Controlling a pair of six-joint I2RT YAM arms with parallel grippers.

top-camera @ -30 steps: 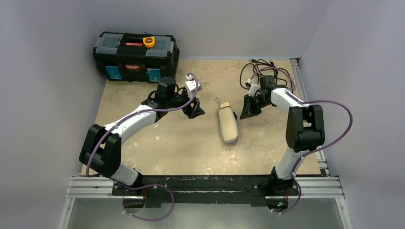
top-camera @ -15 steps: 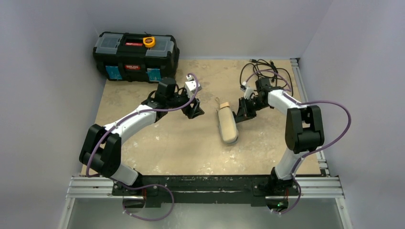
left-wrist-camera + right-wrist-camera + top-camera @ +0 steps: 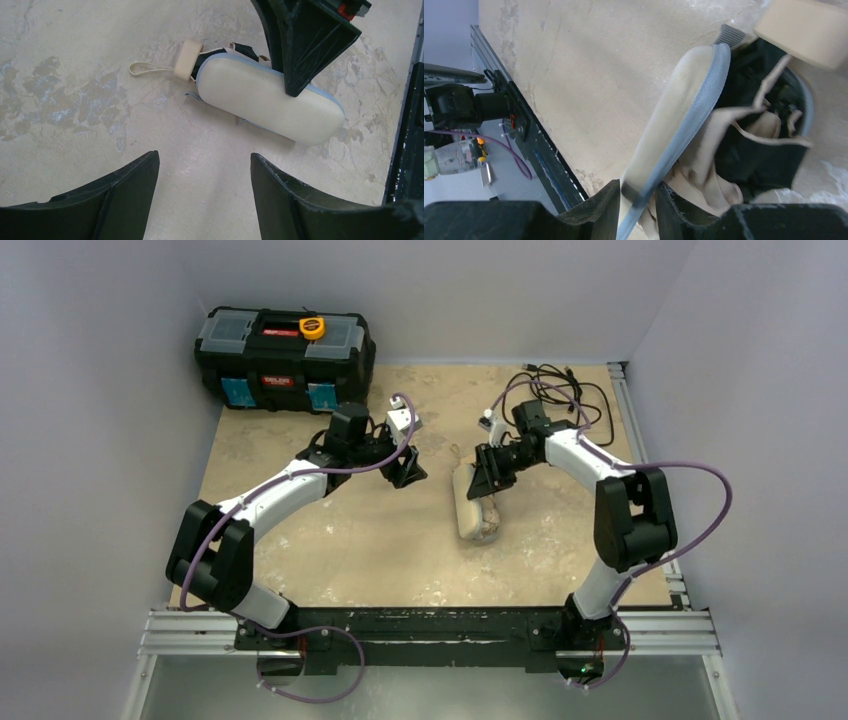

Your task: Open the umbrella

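The umbrella (image 3: 478, 512) lies mid-table inside a pale cream sleeve with a blue-grey edge (image 3: 265, 97). Its pale wooden knob (image 3: 188, 60) and strap loop stick out at the far end. In the right wrist view the sleeve (image 3: 679, 100) gapes, showing tan canopy fabric with black lining (image 3: 754, 150) and the knob (image 3: 809, 30). My right gripper (image 3: 487, 472) (image 3: 638, 187) is opening around the sleeve's blue-grey edge. My left gripper (image 3: 408, 472) (image 3: 204, 155) is open and empty, low over bare table just left of the umbrella.
A black toolbox (image 3: 285, 345) with a yellow tape measure (image 3: 312, 327) on top stands at the back left. A tangle of black cables (image 3: 555, 390) lies at the back right. A metal rail (image 3: 640, 430) runs along the table's right edge.
My right gripper has moved left from beside the umbrella onto it and begun to open around the sleeve's edge; the sleeve has shifted and gaped. The left arm has not moved.
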